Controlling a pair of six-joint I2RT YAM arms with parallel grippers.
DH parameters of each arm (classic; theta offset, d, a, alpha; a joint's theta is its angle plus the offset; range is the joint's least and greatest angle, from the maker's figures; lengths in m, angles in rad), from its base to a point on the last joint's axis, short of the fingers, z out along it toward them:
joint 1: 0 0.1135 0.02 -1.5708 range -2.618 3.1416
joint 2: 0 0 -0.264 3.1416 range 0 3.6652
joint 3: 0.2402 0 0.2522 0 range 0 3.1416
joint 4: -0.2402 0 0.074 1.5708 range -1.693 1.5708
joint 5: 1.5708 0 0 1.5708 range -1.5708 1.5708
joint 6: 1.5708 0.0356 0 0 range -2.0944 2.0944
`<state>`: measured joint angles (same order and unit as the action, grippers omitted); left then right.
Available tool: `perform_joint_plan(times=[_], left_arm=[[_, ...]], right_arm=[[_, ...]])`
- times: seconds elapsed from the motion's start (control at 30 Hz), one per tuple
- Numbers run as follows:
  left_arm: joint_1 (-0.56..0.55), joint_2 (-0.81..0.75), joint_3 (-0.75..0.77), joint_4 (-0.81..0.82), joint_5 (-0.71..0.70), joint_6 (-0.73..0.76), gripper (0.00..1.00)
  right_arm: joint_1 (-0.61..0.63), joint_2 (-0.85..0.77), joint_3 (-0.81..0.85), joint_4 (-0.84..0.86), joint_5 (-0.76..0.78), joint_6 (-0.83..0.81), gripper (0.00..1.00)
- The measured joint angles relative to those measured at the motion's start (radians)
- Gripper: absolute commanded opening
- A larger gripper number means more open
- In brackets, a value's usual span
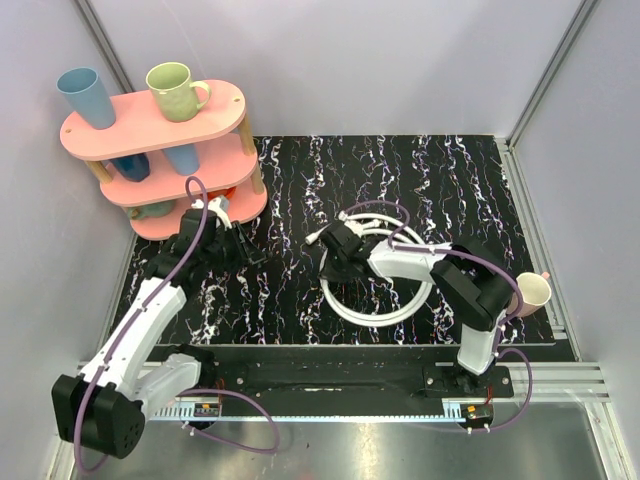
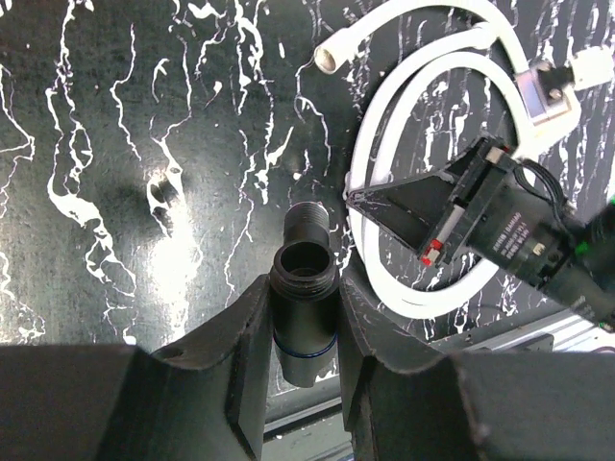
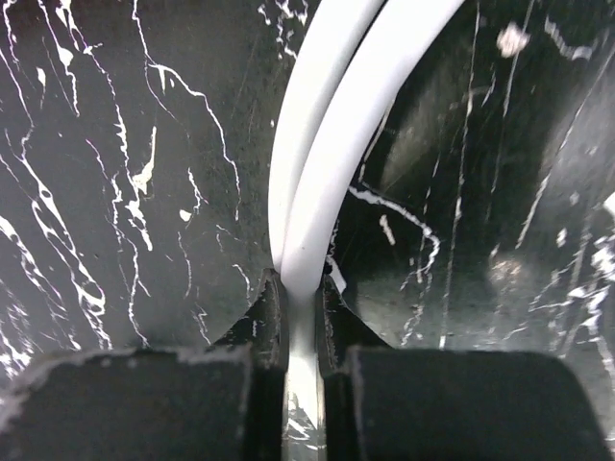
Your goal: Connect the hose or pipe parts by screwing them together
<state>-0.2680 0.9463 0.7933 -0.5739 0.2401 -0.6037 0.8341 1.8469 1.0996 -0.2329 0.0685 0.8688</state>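
Our left gripper (image 2: 305, 288) is clenched on a black threaded coupling (image 2: 304, 336), whose open mouth shows between the fingers. Our right gripper (image 3: 300, 288) is pinched tight on the white hose (image 3: 336, 134), on a run of the coil rather than at an end. The coil lies on the black marbled table (image 1: 290, 180) before the right arm. Its white screw fitting (image 2: 334, 56) rests ungripped near that gripper. We judge the step to be securing both parts, with no threads yet met. Next we likely need a hold nearer the fitting, so its axis can line up with the coupling's mouth before turning.
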Motion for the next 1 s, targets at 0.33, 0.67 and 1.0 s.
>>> perform_joint_plan(times=[0.33, 0.67, 1.0], left_arm=[[0.006, 0.056, -0.002, 0.010, 0.001, -0.009, 0.00], [0.006, 0.069, -0.002, 0.021, -0.002, -0.008, 0.00], [0.019, 0.088, -0.001, 0.021, -0.001, 0.010, 0.00]], right_arm=[[0.095, 0.000, -0.035, 0.056, 0.194, 0.355, 0.00], [0.115, 0.007, -0.025, 0.037, 0.316, 0.550, 0.45], [0.122, -0.063, 0.136, 0.002, 0.321, -0.091, 0.61]])
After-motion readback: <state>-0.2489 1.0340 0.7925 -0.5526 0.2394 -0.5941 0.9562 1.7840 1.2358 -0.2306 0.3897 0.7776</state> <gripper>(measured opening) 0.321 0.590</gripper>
